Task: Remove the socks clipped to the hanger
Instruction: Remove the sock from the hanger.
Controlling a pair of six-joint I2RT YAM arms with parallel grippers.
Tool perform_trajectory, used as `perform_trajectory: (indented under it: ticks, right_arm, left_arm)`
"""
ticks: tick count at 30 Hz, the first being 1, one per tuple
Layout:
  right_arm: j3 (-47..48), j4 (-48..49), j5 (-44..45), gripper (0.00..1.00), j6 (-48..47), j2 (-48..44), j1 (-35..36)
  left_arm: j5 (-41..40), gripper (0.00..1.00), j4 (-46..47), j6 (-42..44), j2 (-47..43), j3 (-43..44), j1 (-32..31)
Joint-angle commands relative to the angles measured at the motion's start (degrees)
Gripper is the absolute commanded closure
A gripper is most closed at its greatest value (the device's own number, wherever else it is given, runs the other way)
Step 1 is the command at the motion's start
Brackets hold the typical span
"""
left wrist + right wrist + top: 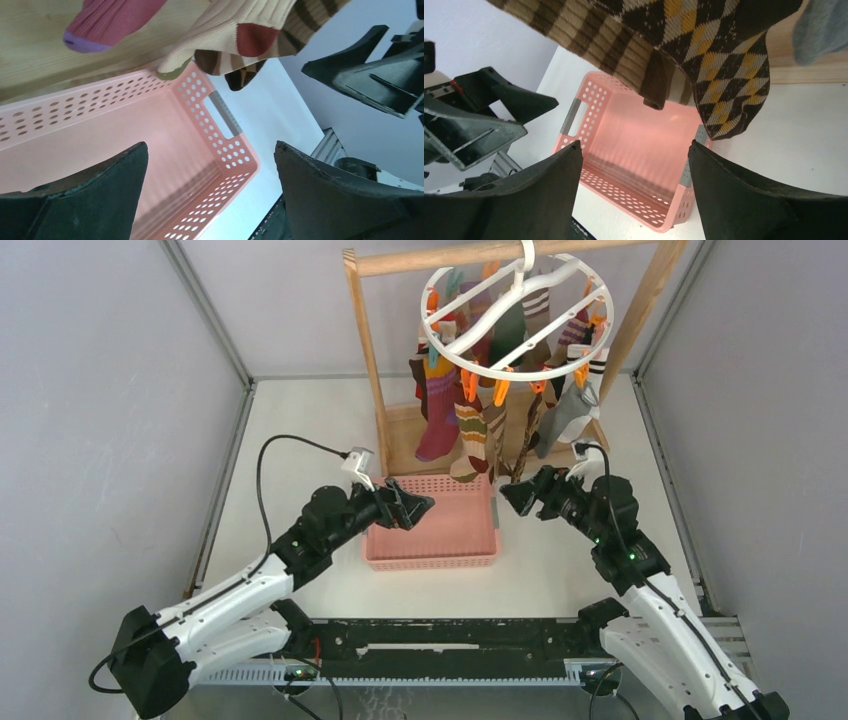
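Below socks [470, 430]: pink basket [432, 562]; wooden rack [367, 350] behind hanger [490, 372].

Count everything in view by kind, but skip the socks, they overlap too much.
Pink basket: 1
Round white hanger: 1
Wooden rack: 1
Robot arms: 2
Total: 5, plus the hanger's clips
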Motion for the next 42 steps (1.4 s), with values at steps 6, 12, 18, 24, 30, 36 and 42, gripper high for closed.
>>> perform_trajectory:
  ticks: [6,12,18,24,30,36,42]
  right_arm:
    - [4.7,1.7,11.3,0.30,-4.1,0.8,-1.8]
    - [4.8,4.6,14.9,0.37,-3.1,5.3,-3.1]
    - [4.8,7.7,16.3,0.36,-1.5,10.6,-3.2]
    - [4.4,10.5,18.0,0.31,0.1,15.0,-2.7]
    - [3.2,15.0,19.5,0.22,1.4,18.8,-1.7]
    - [2.9,17.2,21.4,0.17,2.5,22.0,-1.1]
    - [1.7,18.5,24.3,0.17,3.9,25.2,-0.3]
  left_arm:
    - [-2.4,0.00,3.1,1.9,1.9,6.6,-4.3]
    - [-3.3,0.00,2.1,2.5,2.3,7.7,-6.3]
    - [-4.5,0.00,1.2,3.1,2.4,8.6,-7.3]
    - [-5.7,0.00,0.9,3.3,1.8,8.5,-8.0]
    - [-6.2,0.00,0.8,3.4,1.1,8.1,-8.6]
    - [-6.5,0.00,0.6,3.5,0.6,7.8,-8.8]
    - [-6.9,0.00,0.7,3.6,-0.3,7.0,-9.1]
